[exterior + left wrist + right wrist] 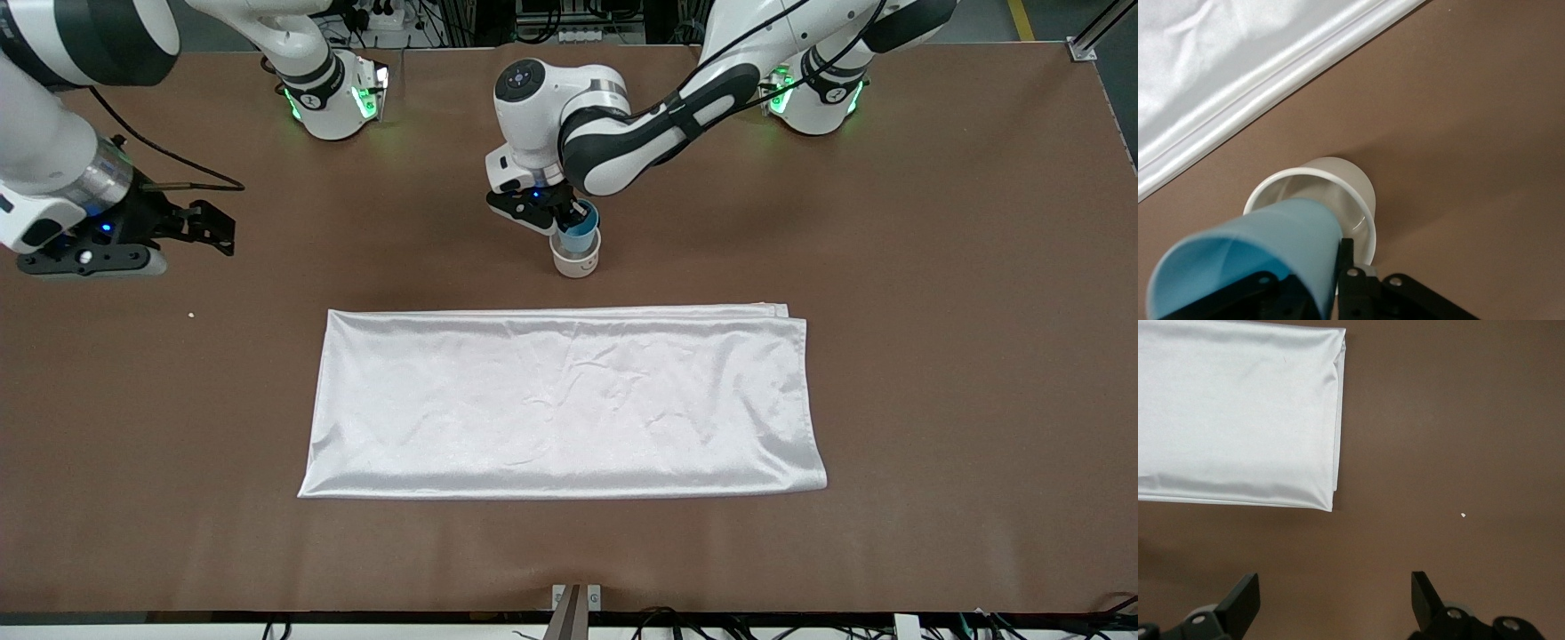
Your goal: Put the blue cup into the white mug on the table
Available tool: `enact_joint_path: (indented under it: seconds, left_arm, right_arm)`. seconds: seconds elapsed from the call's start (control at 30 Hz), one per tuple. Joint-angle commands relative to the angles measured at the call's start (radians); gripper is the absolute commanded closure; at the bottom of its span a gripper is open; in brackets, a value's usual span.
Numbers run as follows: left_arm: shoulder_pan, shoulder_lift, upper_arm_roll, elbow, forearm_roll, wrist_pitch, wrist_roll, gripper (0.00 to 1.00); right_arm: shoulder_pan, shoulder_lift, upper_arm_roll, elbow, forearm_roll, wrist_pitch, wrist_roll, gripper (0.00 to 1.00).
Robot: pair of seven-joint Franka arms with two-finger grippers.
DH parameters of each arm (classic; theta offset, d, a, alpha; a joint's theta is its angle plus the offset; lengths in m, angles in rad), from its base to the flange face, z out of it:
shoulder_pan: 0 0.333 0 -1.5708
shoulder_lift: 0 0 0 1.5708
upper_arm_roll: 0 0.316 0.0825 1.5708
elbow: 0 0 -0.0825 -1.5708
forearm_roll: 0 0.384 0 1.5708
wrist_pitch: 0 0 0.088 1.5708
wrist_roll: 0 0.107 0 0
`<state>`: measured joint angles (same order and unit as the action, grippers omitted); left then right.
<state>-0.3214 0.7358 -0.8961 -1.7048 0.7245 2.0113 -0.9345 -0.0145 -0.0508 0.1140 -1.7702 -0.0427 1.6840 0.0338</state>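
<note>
On the brown tabletop (933,356), farther from the front camera than the white cloth (560,404), we are holding the blue cup (578,233) tilted over the white mug (576,256), our left end effector (558,216) clamped on its rim. It is looking light, stiff and smooth, so a rim pinch seems right. Our right end effector (1335,601) is moving, fingers apart, over the tabletop's right-arm end.

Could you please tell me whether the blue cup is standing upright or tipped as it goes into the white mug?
Tipped: held in the shut left claw, the blue cup leans, base over the white mug.
</note>
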Motion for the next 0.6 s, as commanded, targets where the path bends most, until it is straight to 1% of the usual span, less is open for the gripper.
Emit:
enact_joint_path:
  seconds: [0.0, 0.2, 0.3, 0.43, 0.57]
  left_arm:
    - [0.015, 0.000, -0.011, -0.010, 0.036, 0.015, -0.023, 0.00]
    - [0.027, -0.006, -0.012, -0.007, 0.035, 0.014, -0.017, 0.00]
    - [0.048, -0.013, -0.014, 0.002, 0.023, 0.006, 0.019, 0.00]
    - [0.061, -0.055, -0.017, 0.005, -0.008, -0.009, 0.028, 0.00]
    - [0.076, -0.139, -0.012, 0.007, -0.092, -0.063, 0.033, 0.00]
  right_arm:
    - [-0.013, 0.014, 0.003, 0.072, 0.018, -0.053, -0.020, 0.00]
    - [-0.021, 0.022, -0.002, 0.129, 0.018, -0.058, -0.023, 0.00]
    - [-0.030, 0.023, -0.002, 0.135, 0.018, -0.056, -0.023, 0.00]
    - [-0.033, 0.026, -0.002, 0.138, 0.018, -0.049, -0.025, 0.00]
    - [-0.035, 0.028, -0.004, 0.138, 0.018, -0.046, -0.023, 0.00]
